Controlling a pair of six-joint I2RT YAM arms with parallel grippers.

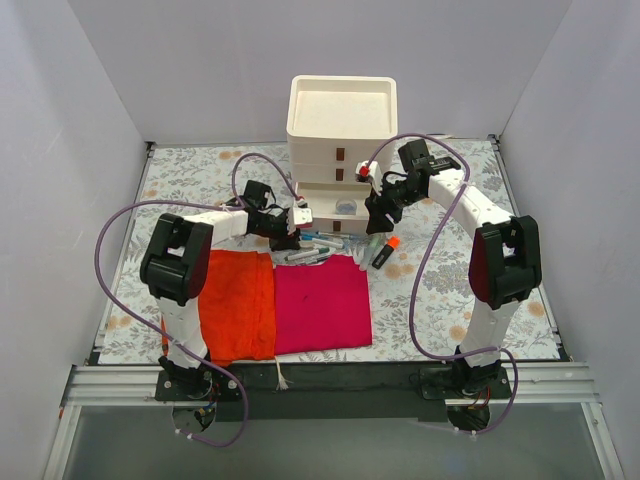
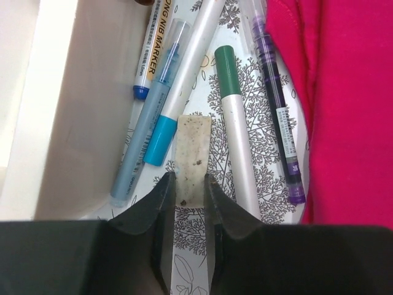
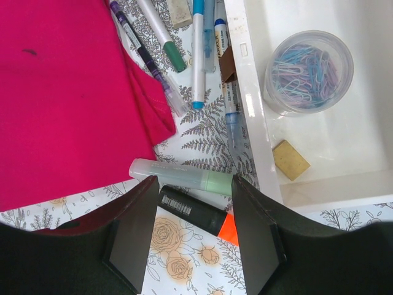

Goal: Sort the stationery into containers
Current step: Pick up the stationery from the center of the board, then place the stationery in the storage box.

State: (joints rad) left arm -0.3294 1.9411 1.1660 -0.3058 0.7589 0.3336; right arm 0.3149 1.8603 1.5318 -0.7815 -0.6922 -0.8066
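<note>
left hand (image 2: pixel 190 182) pinching speckled cream rectangular eraser (image 2: pixel 194 146), teal-capped white pen (image 2: pixel 175 104) at its 9 o'clock | right hand (image 3: pixel 195 184) gaping wide, holding zilch, over black orange-capped plastic highlighter (image 3: pixel 190 212)

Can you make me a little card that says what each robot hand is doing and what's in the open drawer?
Left gripper: closed on a speckled cream rectangular eraser, lying among pens
Right gripper: open, over a pale green translucent marker and a black orange-capped highlighter
Open cream-white plastic drawer: holds a clear round cup of paper clips and a small tan block
Cloths: magenta cloth beside orange cloth
</note>
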